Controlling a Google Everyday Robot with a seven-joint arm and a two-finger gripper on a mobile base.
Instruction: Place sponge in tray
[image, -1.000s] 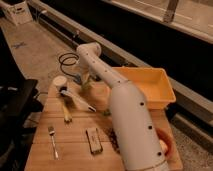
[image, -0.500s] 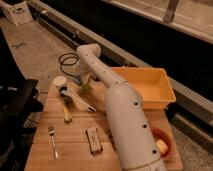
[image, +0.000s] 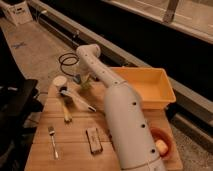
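Pale yellow-green sponge (image: 87, 86), small soft-looking block, at wooden table (image: 75, 131) far edge, left of yellow-orange tray (image: 147, 88), gripper (image: 83, 81) right upon it, jaws pressed together, actual hold unclear

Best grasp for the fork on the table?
Fork lies flat, long axis running near to far, so come straight down and pinch across the thin shaft mid-length. End effector sits shut by the far edge of the table.

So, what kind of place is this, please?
Probably a robot test area, not a home kitchen: a wooden table with a fork and tray stands on bare concrete floor. The gripper hangs shut at the table's far edge.
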